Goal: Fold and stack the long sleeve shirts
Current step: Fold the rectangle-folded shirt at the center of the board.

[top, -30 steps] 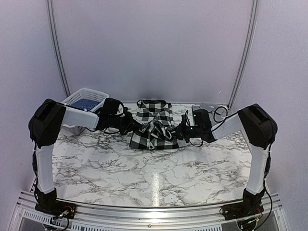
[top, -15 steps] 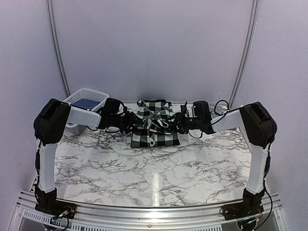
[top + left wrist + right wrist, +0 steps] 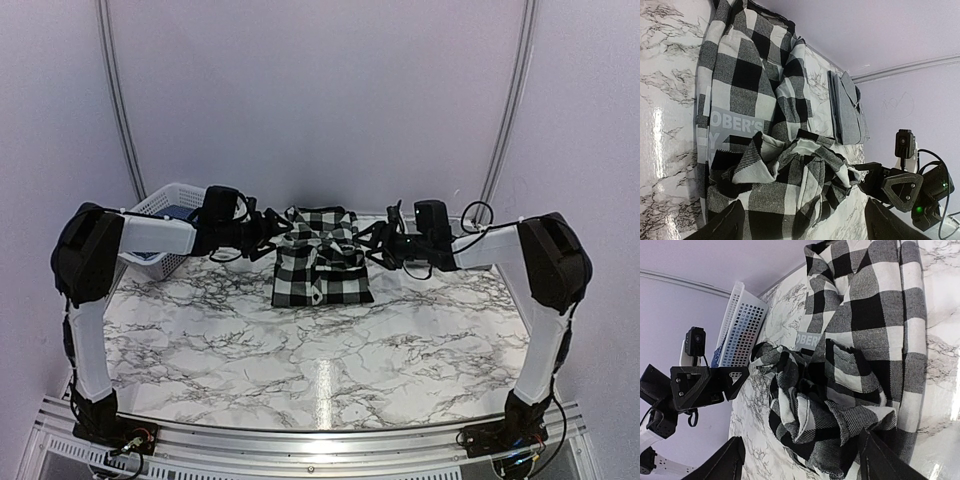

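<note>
A black-and-white checked long sleeve shirt (image 3: 322, 268) lies at the back middle of the marble table as a rough rectangle. A rumpled bunch of its cloth (image 3: 790, 170) sits across its middle. Its grey band with white letters (image 3: 735, 121) shows in both wrist views, lettered band (image 3: 807, 340). My left gripper (image 3: 265, 234) hovers open at the shirt's left edge, and my right gripper (image 3: 384, 243) hovers open at its right edge. In the wrist views the left gripper (image 3: 805, 231) and right gripper (image 3: 802, 465) stand wide over the bunch, pinching nothing.
A white plastic basket (image 3: 165, 208) holding something blue stands at the back left, beside my left arm. A folded grey cloth (image 3: 847, 107) lies at the back right, behind my right gripper. The back wall runs close behind the shirt.
Both grippers went from shut to open and let go of the shirt cloth. They rose above the shirt, and the shirt stayed a rough rectangle.
</note>
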`<state>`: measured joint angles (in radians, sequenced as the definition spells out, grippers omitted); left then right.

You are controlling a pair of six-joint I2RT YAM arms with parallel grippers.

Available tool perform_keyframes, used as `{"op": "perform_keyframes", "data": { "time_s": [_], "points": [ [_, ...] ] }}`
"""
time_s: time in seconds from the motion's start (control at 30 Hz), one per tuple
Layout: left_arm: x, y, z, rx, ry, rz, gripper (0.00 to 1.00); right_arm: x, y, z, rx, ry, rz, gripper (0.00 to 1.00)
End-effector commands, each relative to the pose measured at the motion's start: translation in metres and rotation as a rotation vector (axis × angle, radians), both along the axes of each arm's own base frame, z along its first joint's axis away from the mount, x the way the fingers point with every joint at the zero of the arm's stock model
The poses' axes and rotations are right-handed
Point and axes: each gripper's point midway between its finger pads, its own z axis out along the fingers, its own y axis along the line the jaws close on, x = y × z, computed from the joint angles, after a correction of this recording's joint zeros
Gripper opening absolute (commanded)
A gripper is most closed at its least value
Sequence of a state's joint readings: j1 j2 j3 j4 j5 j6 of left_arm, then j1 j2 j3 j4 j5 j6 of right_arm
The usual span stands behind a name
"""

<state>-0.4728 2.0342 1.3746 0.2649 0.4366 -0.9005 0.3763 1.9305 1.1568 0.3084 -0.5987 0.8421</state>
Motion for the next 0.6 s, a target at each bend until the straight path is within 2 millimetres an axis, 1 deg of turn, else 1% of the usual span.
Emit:
{"op": "perform_keyframes", "data": {
  "time_s": [0.0, 0.07, 0.13, 0.17, 0.2, 0.27, 0.3, 0.4, 0.43, 0.5, 0.57],
  "points": [
    [-0.006, 0.007, 0.017, 0.016, -0.065, -0.011, 0.84, 0.0, -0.006, 0.015, -0.05, -0.067, 0.002, 0.74],
    [-0.01, 0.009, 0.019, 0.021, -0.069, -0.011, 0.77, -0.005, -0.006, 0.019, -0.091, -0.098, 0.014, 0.73],
    [-0.017, 0.009, 0.019, 0.023, -0.066, -0.021, 0.72, -0.013, -0.003, 0.022, -0.147, -0.137, 0.03, 0.72],
    [-0.021, 0.01, 0.016, 0.027, -0.063, -0.026, 0.69, -0.019, 0.0, 0.024, -0.174, -0.155, 0.045, 0.69],
    [-0.025, 0.011, 0.015, 0.034, -0.062, -0.028, 0.65, -0.025, 0.005, 0.029, -0.197, -0.187, 0.064, 0.62],
    [-0.031, 0.011, 0.013, 0.043, -0.062, -0.032, 0.59, -0.04, 0.018, 0.03, -0.253, -0.233, 0.11, 0.53],
    [-0.034, 0.011, 0.012, 0.046, -0.059, -0.036, 0.55, -0.048, 0.026, 0.03, -0.28, -0.255, 0.135, 0.5],
    [-0.043, 0.006, 0.009, 0.049, -0.051, -0.052, 0.44, -0.073, 0.053, 0.022, -0.325, -0.28, 0.221, 0.37],
    [-0.045, 0.005, 0.007, 0.052, -0.049, -0.054, 0.41, -0.079, 0.059, 0.018, -0.329, -0.279, 0.244, 0.32],
    [-0.049, 0.002, 0.002, 0.059, -0.039, -0.059, 0.38, -0.086, 0.069, 0.008, -0.343, -0.275, 0.274, 0.24],
    [-0.053, -0.003, -0.004, 0.063, -0.025, -0.068, 0.35, -0.088, 0.076, -0.002, -0.352, -0.26, 0.291, 0.16]
  ]
}}
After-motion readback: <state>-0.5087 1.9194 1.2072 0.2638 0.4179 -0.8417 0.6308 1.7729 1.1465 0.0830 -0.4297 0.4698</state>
